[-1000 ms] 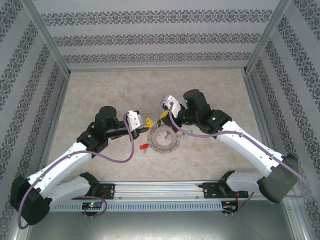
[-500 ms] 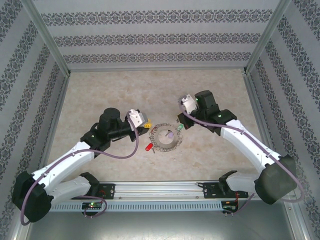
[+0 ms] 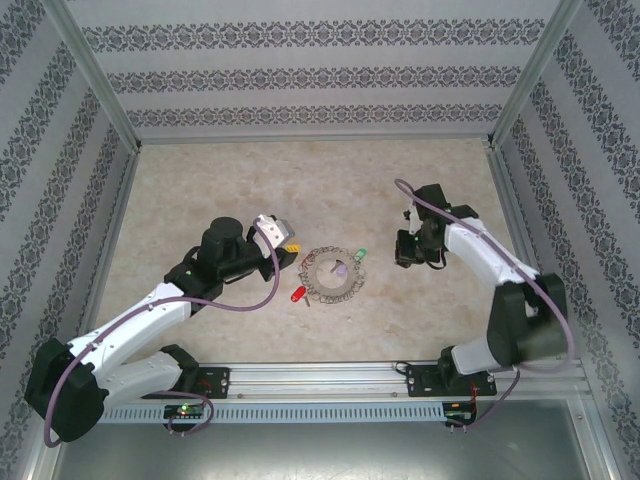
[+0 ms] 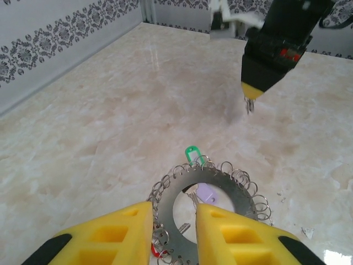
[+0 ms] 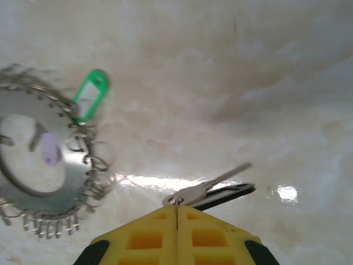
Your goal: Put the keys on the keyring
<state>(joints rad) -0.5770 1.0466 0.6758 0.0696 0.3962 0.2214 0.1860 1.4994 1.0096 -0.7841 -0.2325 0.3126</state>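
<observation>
Key (image 5: 211, 186) blade away from keyring (image 5: 70, 175)

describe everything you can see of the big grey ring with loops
The flat grey metal keyring lies flat on the pale marbled table. It has a wide round hole and a rim fringed with small wire loops. A green plastic tag sits at its far edge, a small red-headed key at its near-left edge, and a lilac tag inside the hole.

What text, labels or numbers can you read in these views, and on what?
Nothing reads clearly.
Red-and-white sticker on the right arm's wrist: too blurred to read.
Green tag on the keyring: no writing visible.
Lilac tag: no writing visible.
Key in the right gripper: no stamp legible.
</observation>
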